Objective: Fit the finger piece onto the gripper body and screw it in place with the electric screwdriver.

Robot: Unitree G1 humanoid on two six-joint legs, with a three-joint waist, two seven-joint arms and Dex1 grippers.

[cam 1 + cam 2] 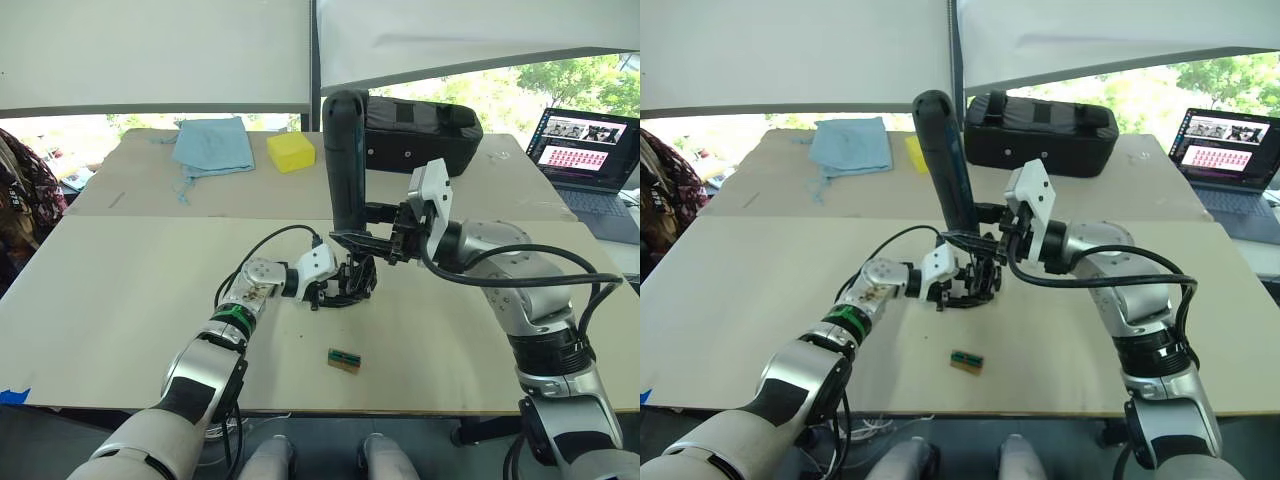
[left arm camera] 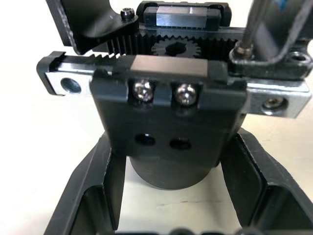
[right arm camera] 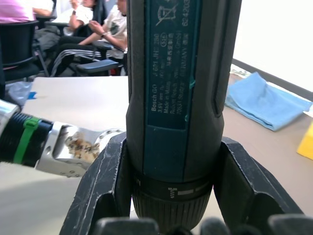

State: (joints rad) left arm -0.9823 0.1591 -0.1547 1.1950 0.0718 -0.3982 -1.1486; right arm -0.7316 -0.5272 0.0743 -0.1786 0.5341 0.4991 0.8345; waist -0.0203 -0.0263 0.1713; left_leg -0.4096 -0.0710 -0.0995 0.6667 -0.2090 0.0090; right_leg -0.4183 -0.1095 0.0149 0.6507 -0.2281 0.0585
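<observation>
Right gripper (image 1: 372,232) around upright electric screwdriver (image 1: 345,160).

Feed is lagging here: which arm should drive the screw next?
Right. Its gripper already clamps the screwdriver upright over the gripper body, bit down at it. The left gripper holds that body steady on the table.

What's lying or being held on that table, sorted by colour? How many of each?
Black: 3, screwdriver, gripper body, case
Blue: 1, cloth
Yellow: 1, block
Green: 1, small part
Total: 6
</observation>
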